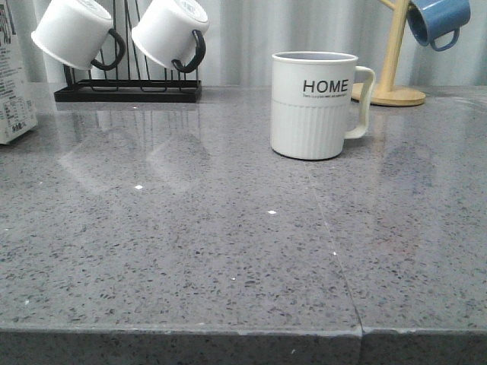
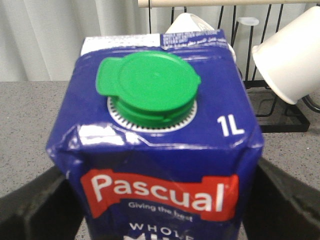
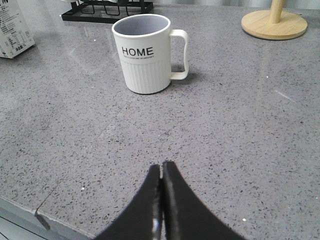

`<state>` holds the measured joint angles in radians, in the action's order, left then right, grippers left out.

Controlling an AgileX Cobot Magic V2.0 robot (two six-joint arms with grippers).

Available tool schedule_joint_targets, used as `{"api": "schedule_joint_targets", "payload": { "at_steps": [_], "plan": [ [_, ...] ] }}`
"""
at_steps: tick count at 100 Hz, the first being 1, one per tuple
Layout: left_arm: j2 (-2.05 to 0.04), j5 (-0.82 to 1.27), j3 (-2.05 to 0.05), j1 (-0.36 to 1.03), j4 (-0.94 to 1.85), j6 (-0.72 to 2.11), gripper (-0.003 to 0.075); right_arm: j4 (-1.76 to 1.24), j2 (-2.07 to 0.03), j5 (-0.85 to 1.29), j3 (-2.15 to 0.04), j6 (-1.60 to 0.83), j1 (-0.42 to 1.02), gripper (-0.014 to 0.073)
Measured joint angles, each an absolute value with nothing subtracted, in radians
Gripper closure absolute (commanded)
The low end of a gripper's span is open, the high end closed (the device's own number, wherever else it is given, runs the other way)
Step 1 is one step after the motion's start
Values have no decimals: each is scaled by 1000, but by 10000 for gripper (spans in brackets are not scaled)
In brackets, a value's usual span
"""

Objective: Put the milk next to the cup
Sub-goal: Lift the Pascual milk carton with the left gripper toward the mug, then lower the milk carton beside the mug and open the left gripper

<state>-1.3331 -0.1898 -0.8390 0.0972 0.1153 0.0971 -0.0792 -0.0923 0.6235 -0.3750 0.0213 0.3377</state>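
Grey speckled stone is what you have under everything — the countertop (image 1: 190, 251) runs from the near edge back to the pale curtain; your cup (image 1: 313, 105), white with black "HOME" lettering and a ribbed lower half, stands upright right of centre in the front view, handle turned to the right. Your milk (image 1: 13, 91) stands upright at the far left edge of that view, well apart from the cup, only a strip of its printed side showing; in the left wrist view you look down on its dark blue top, green screw cap, red "Pascual" band and "1L" mark. Your left gripper (image 2: 160, 210) has one dark finger on each side of the carton, right against its walls; whether they actually press on it, you cannot tell from here. Your right gripper (image 3: 161, 200) hangs over bare counter near the front edge, its two fingers pressed together with nothing between them, the cup ahead of it. Behind, two white mugs (image 1: 76, 30) with black handles hang on a black wire rack (image 1: 128, 90); a blue mug (image 1: 437, 19) hangs from a wooden stand (image 1: 392, 84) at far right.
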Motion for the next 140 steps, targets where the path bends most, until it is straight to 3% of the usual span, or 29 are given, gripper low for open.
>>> {"api": "schedule_joint_targets", "payload": {
  "at_steps": [16, 42, 68, 100, 140],
  "plan": [
    [-1290, -184, -839, 140, 119, 97, 312, -79, -92, 623, -375, 21, 338, 659],
    [-1253, -195, -845, 329, 119, 97, 312, -79, -92, 623, -375, 21, 338, 659],
    [-1361, -195, -927, 489, 119, 97, 312, -79, -92, 623, -375, 21, 338, 659],
    [-1518, -195, -1048, 596, 131, 97, 312, -79, -92, 623, -375, 21, 338, 659],
    [-1568, -199, -1080, 652, 132, 97, 307, -79, -92, 623, -375, 21, 338, 659]
  ]
}}
